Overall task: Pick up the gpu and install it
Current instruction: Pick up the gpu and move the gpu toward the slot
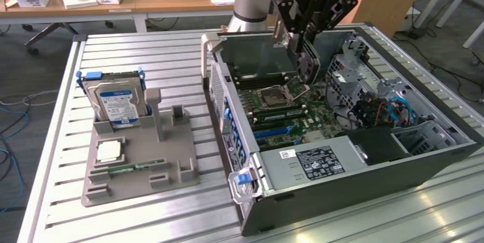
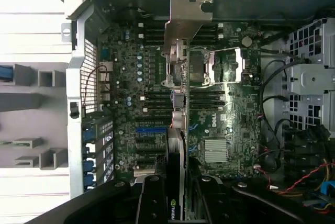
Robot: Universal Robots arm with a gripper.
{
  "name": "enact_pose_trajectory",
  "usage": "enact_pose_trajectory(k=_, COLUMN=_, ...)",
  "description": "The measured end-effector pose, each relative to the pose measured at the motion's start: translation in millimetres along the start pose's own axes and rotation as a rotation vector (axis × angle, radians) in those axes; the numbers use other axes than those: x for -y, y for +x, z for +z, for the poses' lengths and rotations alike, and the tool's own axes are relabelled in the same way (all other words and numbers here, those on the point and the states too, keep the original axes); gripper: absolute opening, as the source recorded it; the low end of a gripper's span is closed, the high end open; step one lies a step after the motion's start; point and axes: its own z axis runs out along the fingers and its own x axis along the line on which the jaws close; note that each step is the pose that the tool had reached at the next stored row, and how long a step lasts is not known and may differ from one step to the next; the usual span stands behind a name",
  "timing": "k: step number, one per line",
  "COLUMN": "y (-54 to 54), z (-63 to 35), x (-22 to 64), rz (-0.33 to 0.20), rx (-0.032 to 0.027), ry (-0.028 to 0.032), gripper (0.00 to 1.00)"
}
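- Exterior view: I see the black gripper [image 1: 304,42] above the open dark grey metal computer case [image 1: 363,192]. Its fingers are clamped on the upper end of the gpu [image 1: 310,67], a thin dark card hanging upright over the green motherboard [image 1: 302,118], just beside the square silver processor socket [image 1: 272,97]. I cannot tell whether the card's lower edge touches the board.
- Blue and black cables [image 1: 397,110] bunch inside the case toward the exterior view's right, and a grey power supply box [image 1: 314,161] fills the near side.
- Well apart, toward the exterior view's left, a grey plastic fixture [image 1: 178,169] on the slatted aluminium table [image 1: 136,50] holds an upright silver hard drive with a blue-white label [image 1: 117,104], a narrow green memory stick [image 1: 130,168] and a small silver square chip [image 1: 110,151].
- Wrist view: the gpu [image 2: 183,25] shows edge-on with its long silver bracket at the far end, pinched between the two black fingers [image 2: 152,203]. Beyond it lie the motherboard [image 2: 136,103] and a finned silver heatsink [image 2: 215,150].
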Motion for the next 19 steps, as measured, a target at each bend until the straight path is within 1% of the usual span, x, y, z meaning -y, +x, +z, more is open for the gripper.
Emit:
enact_pose_trajectory(k=11, y=-30.3, z=0.8, x=-1.3, rz=0.000, rx=-0.0001, ry=-0.0001, gripper=0.26)
enact_pose_trajectory(k=19, y=-48.7, z=1.3, x=-2.3, rz=0.000, rx=-0.0001, ry=-0.0001, gripper=0.26)
